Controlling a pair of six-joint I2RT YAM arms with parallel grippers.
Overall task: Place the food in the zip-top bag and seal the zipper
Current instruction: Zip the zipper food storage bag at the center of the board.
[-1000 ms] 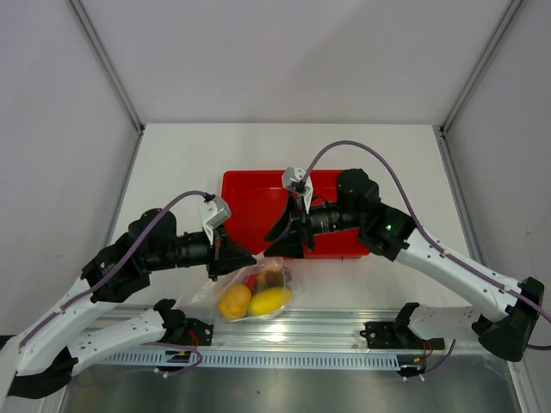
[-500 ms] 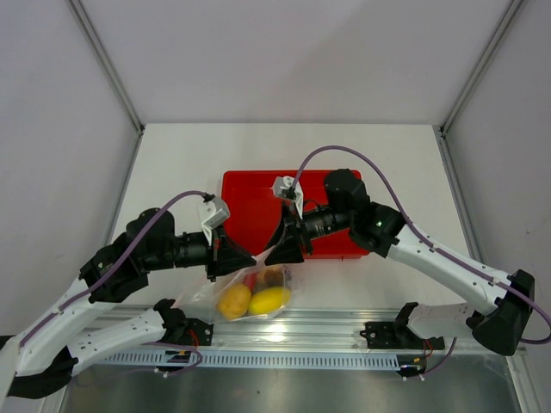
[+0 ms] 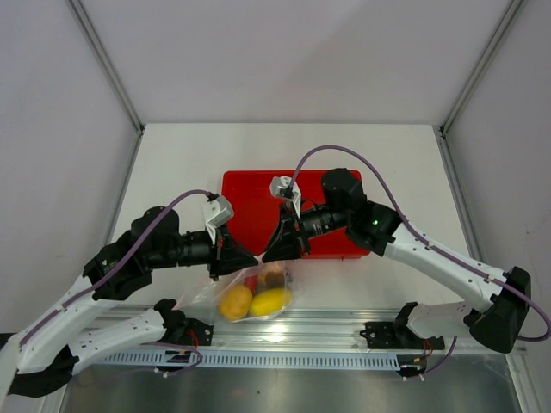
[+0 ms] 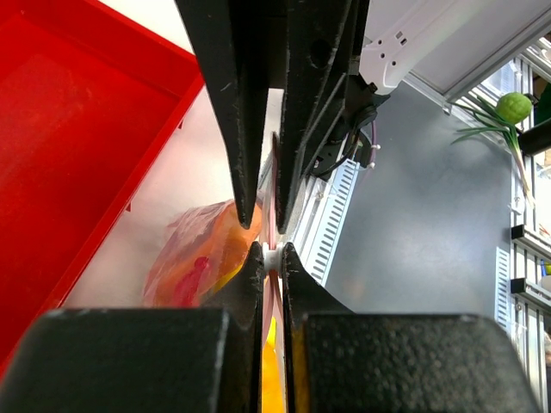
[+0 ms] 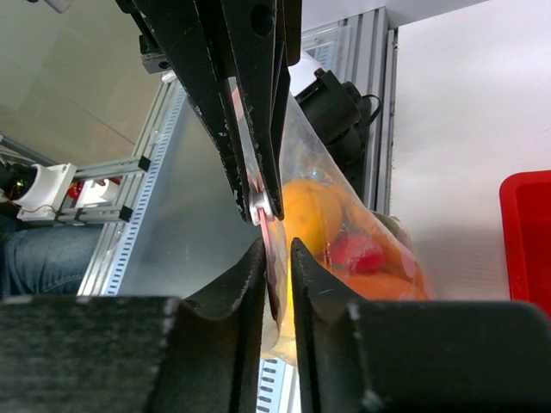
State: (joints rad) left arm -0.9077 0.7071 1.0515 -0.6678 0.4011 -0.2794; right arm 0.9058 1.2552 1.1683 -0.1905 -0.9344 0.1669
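The zip-top bag (image 3: 250, 292) hangs between the two grippers, just in front of the tray. Through its clear film show two yellow fruits (image 3: 234, 302) (image 3: 269, 300) and orange and red pieces (image 5: 370, 258). My left gripper (image 3: 244, 258) is shut on the pinkish zipper (image 4: 274, 284), with a white slider pinched at its fingertips (image 4: 256, 258). My right gripper (image 3: 274, 249) faces it tip to tip. In the right wrist view its jaws (image 5: 277, 249) stand narrowly apart around the bag's mouth edge, the pink strip lying against one finger.
The red tray (image 3: 250, 194) lies right behind both grippers. An aluminium rail (image 3: 344, 331) and the arm bases run along the near edge below the bag. White walls close the table's left, right and back.
My right gripper is still at the bag's mouth, and its jaws have narrowed around the edge. The left gripper and the bag have stayed put.
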